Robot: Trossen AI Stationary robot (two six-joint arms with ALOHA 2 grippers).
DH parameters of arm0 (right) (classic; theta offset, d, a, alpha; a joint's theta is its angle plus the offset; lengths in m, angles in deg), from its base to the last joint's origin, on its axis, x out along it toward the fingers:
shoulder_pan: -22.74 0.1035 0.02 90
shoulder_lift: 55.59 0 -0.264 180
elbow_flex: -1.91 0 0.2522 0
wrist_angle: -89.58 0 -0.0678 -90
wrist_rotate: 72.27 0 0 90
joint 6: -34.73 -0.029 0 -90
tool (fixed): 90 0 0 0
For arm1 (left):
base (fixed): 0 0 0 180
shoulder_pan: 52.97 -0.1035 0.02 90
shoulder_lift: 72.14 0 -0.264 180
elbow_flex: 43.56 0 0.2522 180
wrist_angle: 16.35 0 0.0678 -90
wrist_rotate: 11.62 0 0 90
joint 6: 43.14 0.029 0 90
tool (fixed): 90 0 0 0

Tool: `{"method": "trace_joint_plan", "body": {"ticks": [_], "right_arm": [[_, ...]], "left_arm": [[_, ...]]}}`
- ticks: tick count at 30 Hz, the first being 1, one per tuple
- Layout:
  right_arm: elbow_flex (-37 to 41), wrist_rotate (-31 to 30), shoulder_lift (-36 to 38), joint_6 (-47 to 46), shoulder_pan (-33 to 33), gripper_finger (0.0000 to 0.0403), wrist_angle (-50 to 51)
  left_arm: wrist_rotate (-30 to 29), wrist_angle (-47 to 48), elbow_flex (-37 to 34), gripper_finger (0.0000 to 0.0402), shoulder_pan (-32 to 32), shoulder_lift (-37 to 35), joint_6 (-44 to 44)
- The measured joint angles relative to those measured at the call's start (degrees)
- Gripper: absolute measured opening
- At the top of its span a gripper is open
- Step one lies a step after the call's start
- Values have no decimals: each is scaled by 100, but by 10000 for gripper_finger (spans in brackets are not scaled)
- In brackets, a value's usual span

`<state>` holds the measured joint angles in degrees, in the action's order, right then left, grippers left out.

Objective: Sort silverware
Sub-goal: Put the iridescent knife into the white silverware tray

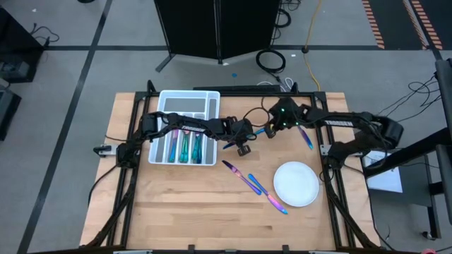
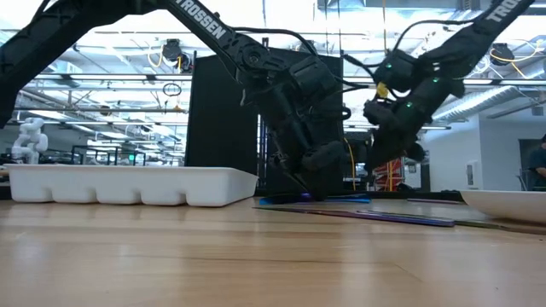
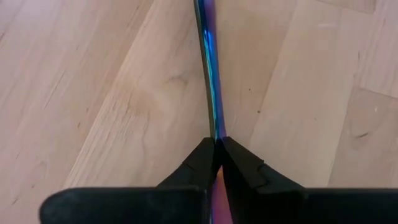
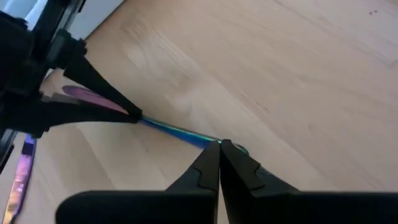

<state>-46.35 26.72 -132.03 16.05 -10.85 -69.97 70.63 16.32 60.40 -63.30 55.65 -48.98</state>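
Observation:
On the wood table lies a slim blue-to-pink piece of silverware (image 1: 258, 133), with my left gripper (image 3: 215, 144) shut on it at mid-table, right of the white divided tray (image 1: 189, 94). My right gripper (image 4: 219, 146) is shut and empty. It hangs over the piece's far end, and the low view shows my right gripper (image 2: 394, 158) well clear of the tabletop. Several iridescent pieces (image 1: 183, 144) lie in the tray's slots. Three more lie loose on the table: one (image 1: 235, 169) and another (image 1: 275, 203) left of the plate, and a third (image 1: 305, 136) near the right arm. My left gripper pinches the slim shaft (image 3: 213, 127) of the piece between its two fingers. The fingers slant down from the table's left and lie along the piece. The blue length runs on ahead of the fingertips low over the wood, and a pink part (image 3: 218, 186) shows back between the fingers.
A round white plate (image 1: 296, 183) sits at the near right. The tray stands at the far left under my left arm. Bare wood lies along the near edge and at the near left. Dark frame rails run along both table sides.

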Motion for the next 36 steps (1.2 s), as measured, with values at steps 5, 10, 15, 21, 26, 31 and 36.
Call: {"method": "trace_joint_plan", "body": {"ticks": [5, 10, 15, 21, 26, 31, 36], "right_arm": [[487, 323, 140, 25, 0, 0, -611], [626, 393, -45, -67, -4, 0, -995], [618, 294, -105, 612, -4, 21, -1269], [618, 346, -103, 1629, -4, 101, -961], [616, 489, -153, 1983, -15, 177, -655], [615, 466, -374, 2311, -15, 208, -836], [615, 427, -736, 2547, -15, 203, -966]], "left_arm": [[0, 0, 2, 31, 0, 0, 21], [57, 4, 2, 32, 7, 0, 18], [93, 14, 2, 32, 19, -2, 16], [125, 62, 7, 33, 20, -4, 21], [131, 70, 9, 33, 22, -7, 21], [129, 68, 9, 33, 50, -7, 27], [134, 66, 9, 33, 108, -9, 80]]}}
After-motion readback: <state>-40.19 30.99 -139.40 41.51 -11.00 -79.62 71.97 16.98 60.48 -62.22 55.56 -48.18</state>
